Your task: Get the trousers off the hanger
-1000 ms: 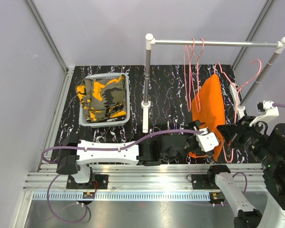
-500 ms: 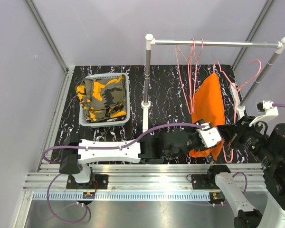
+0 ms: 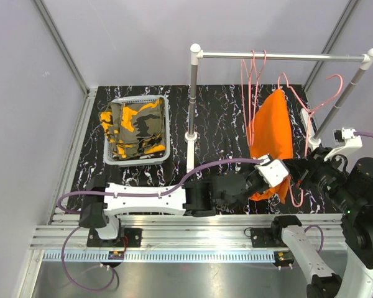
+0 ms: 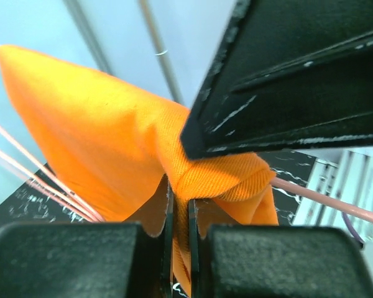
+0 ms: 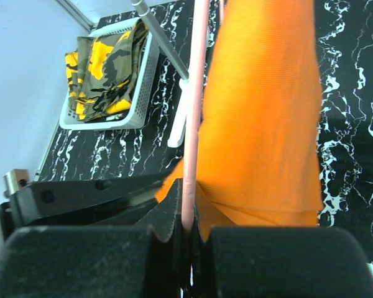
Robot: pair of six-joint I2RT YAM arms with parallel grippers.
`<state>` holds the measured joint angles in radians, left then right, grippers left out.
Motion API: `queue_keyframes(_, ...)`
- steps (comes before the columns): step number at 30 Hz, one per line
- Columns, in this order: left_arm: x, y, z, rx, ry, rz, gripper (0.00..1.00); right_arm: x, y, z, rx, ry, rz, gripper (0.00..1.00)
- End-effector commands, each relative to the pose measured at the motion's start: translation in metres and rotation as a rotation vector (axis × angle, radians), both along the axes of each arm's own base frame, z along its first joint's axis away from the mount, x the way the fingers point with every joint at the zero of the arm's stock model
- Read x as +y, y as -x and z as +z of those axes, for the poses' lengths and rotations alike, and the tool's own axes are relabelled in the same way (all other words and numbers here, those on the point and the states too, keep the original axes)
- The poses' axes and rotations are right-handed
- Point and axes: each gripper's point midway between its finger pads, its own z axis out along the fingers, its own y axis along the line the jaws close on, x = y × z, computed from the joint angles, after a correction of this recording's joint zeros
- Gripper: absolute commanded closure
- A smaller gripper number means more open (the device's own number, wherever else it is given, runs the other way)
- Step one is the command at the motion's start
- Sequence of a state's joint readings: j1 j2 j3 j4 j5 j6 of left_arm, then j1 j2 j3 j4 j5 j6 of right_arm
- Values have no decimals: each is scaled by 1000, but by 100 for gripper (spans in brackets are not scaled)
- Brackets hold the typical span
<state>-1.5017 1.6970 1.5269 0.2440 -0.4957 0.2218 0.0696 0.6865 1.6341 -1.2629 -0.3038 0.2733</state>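
The left pincer [image 4: 180, 212] pinches the bunched lower fold of the orange trousers [image 4: 105, 136], which look soft and light. The right pincer [image 5: 186, 218] clamps the pink hanger [image 5: 196, 93]. The cloth still hangs on it.

The orange trousers [image 3: 272, 133] hang draped over a pink hanger [image 3: 326, 99] at the right of the black marbled mat [image 3: 217, 118]. The left gripper [image 3: 262, 183] meets their lower edge. The right gripper [image 3: 301, 172] sits just beside it, at the hanger wire. Two spare hangers [image 3: 253, 74] hang on the rail [image 3: 286, 56]. The camouflage trousers [image 3: 135, 127] lie in the white basket [image 3: 135, 161].
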Motion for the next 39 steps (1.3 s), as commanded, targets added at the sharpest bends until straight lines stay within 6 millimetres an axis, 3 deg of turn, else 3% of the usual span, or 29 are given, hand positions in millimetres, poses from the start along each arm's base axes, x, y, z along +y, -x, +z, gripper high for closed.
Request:
queue_keyframes(1,53,-20,98,27,370,163,100,-12,-19,26,-161,62,-46,100)
queue_keyframes(13,146,-35,175,-23,560,333,100,-9,-43,-12,-56,71,-41,100)
queue_keyframes(27,232,-30,248,-107,729,370,100,-5,-46,-29,-7,73,-16,100)
queue_keyframes(39,290,-10,298,-155,850,262,100,3,-44,-25,-17,56,35,100)
